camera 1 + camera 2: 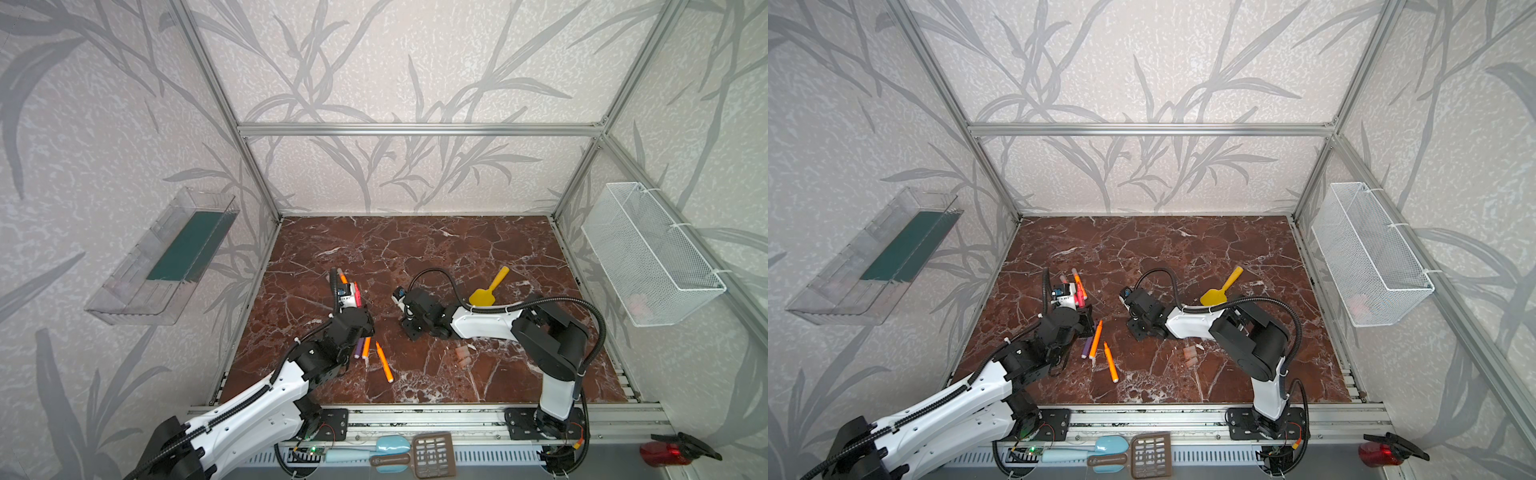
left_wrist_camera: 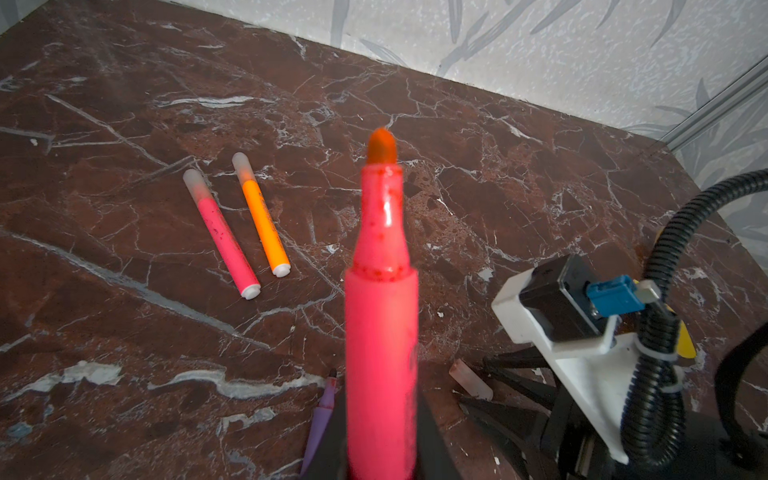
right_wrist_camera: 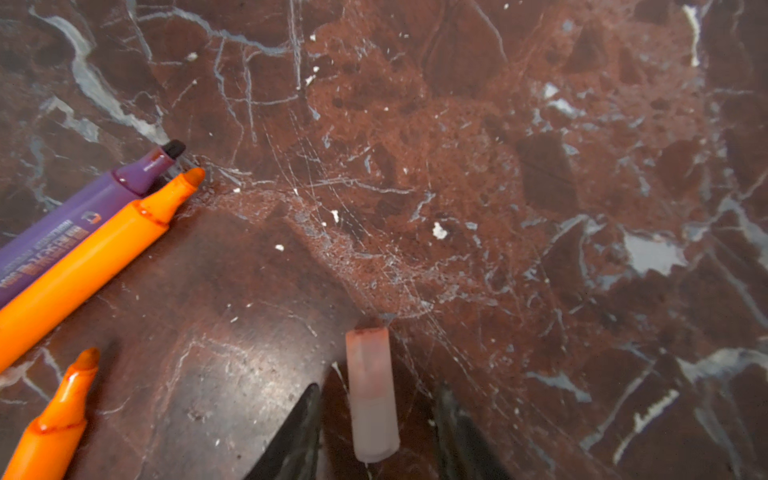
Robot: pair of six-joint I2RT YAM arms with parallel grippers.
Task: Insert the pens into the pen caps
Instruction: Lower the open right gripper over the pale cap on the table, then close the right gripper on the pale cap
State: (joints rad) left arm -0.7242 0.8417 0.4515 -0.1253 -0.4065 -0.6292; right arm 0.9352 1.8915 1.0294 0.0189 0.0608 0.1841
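Observation:
My left gripper (image 2: pixel 380 419) is shut on an uncapped red-pink pen (image 2: pixel 381 316) whose tip points away from it; in a top view the pen (image 1: pixel 356 292) shows left of centre. A capped red-pink pen (image 2: pixel 222 237) and a capped orange pen (image 2: pixel 262 216) lie beyond it. A purple pen (image 1: pixel 358 348) and two uncapped orange pens (image 1: pixel 366 348) (image 1: pixel 384 362) lie near the left arm. My right gripper (image 3: pixel 378 390) is open and low at the table, one jaw on each side of a lying pen cap (image 3: pixel 372 395), with a gap on both sides. More pen caps (image 1: pixel 462 355) lie by the right arm.
A yellow spatula (image 1: pixel 484 296) lies behind the right arm. A white wire basket (image 1: pixel 648 257) hangs on the right wall and a clear tray (image 1: pixel 166 257) on the left wall. A blue scoop (image 1: pixel 390 444) and a brown slotted spatula (image 1: pixel 432 453) rest on the front rail.

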